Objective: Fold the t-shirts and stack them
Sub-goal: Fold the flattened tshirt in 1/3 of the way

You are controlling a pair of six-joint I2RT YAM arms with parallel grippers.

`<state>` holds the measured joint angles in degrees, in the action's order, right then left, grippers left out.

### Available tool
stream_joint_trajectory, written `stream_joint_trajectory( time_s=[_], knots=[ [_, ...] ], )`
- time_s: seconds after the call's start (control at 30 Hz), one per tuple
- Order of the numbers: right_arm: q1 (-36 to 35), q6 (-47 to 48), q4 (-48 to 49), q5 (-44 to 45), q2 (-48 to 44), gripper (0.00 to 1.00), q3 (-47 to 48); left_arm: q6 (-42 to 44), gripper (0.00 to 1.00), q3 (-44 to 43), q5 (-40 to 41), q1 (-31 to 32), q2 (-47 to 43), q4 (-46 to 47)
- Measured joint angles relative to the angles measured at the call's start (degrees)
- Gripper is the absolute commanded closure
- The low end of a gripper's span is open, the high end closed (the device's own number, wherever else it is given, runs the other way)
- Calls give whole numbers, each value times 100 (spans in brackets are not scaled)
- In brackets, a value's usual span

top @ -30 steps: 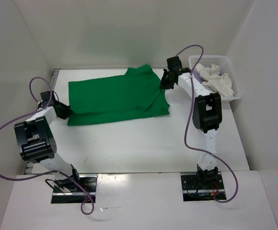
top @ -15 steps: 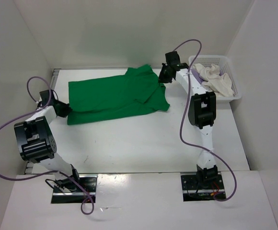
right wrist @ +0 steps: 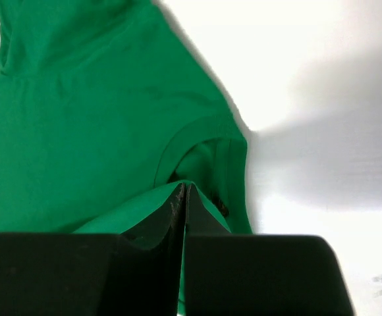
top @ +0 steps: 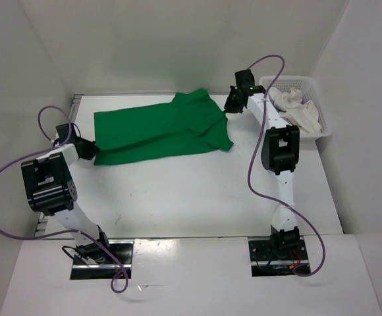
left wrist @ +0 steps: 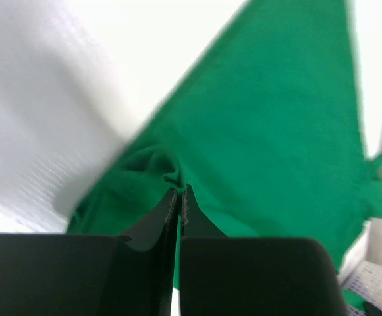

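Green t-shirt drawn back, left gripper, right gripper seemingly pinching

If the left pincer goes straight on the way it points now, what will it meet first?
The green shirt: the left pincer is shut on its edge, and the rest of the cloth lies right ahead. What comes beyond it is hard to judge.

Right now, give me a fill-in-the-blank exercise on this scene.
The soft cloth short-sleeved t-shirt on the table is bright ____. The left gripper and the right gripper are both shut on the ____. The white plastic lattice basket stands at the table's far ____ corner.
Missing words: green; t-shirt; right.
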<state>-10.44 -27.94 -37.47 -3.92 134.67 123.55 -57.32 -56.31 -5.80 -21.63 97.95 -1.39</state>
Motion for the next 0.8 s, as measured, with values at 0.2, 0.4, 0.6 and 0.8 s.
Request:
stream_joint_trajectory(
  time_s=[0.2,0.4,0.6,0.8],
  knots=[
    [11,42,-120,-20,448,100,293,33,81,-131,-2,0,496,-227],
    [11,33,-323,-96,562,72,446,55,38,-173,15,-70,361,-339],
    [9,48,-245,-245,127,63,264,149,48,160,63,-391,-1029,-459],
    [9,66,114,-319,-1528,97,-1510,142,65,990,-55,-505,-1869,-350]
  ],
)
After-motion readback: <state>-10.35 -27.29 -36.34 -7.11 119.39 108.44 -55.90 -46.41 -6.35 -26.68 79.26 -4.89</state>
